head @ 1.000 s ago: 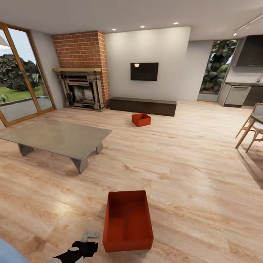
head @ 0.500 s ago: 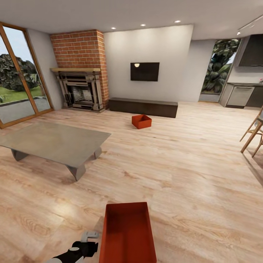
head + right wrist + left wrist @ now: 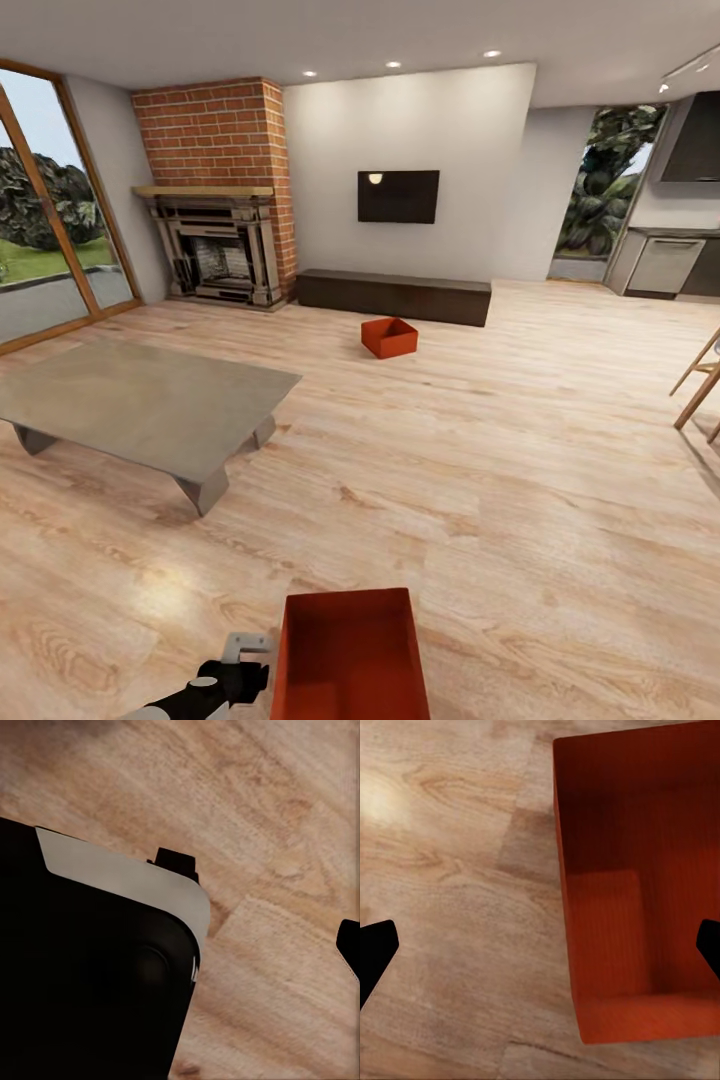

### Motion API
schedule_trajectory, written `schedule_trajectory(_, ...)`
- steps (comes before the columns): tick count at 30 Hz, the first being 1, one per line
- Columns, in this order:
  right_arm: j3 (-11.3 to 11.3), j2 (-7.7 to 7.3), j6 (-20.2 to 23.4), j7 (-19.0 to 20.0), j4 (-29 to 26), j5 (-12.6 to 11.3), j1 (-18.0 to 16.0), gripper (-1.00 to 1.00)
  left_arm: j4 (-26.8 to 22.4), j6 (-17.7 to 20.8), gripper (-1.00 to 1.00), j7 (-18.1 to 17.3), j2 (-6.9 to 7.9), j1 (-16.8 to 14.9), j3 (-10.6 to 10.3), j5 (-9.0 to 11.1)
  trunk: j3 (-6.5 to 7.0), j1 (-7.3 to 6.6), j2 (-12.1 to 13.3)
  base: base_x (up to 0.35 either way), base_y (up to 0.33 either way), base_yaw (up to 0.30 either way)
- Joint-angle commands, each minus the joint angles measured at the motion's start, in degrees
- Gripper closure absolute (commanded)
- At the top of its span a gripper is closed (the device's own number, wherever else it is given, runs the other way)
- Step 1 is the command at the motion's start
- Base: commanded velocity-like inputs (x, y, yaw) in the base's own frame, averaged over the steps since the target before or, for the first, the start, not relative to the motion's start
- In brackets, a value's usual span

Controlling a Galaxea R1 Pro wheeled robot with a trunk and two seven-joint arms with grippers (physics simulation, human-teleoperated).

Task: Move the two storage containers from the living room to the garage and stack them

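- Wide bare wood-plank floor (image 3: 520,470) lies open between the near storage container (image 3: 345,655), at the head view's lower edge, and the far storage container (image 3: 389,337) before the dark low cabinet (image 3: 395,295).
- Grey low table (image 3: 140,405) stands left, chair legs (image 3: 700,385) right.
- Left gripper (image 3: 540,945) jaws spread wide, straddling the near container's wall, empty.
- Right gripper: jaws' state unclear.

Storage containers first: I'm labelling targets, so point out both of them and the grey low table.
Near storage container (image 3: 350,655), head view: on its inner floor.
Far storage container (image 3: 389,338), head view: on its front wall.
Grey low table (image 3: 140,400), head view: on its bare top.
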Motion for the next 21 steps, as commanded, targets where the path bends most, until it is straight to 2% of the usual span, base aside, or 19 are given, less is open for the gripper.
schedule_trajectory(1,0.05,0.00,-0.17,0.02,0.04,0.24,-0.03,-1.00,0.26,-0.44,-1.00,0.26,-0.03,-0.10,-0.25,-0.08,-0.05,0.00,-0.03,0.043,0.008,0.000)
schedule_trajectory(5,0.05,-0.06,-0.17,0.02,0.04,0.25,-0.03,-1.00,0.24,-0.44,-1.00,0.26,0.19,-0.10,-0.25,-0.02,-0.05,0.00,-0.03,0.041,0.016,0.000)
schedule_trajectory(14,0.17,-0.07,-0.23,0.02,0.04,0.41,-0.03,-1.00,0.17,-0.49,-1.00,0.34,0.10,-0.10,-0.25,0.01,-0.05,0.00,-0.03,0.215,0.145,0.000)
schedule_trajectory(21,-0.04,0.34,-0.11,0.02,0.04,-0.33,-0.03,-1.00,0.22,-0.49,-1.00,0.35,-0.03,-0.10,-0.25,0.00,-0.05,0.00,-0.03,0.024,0.017,0.000)
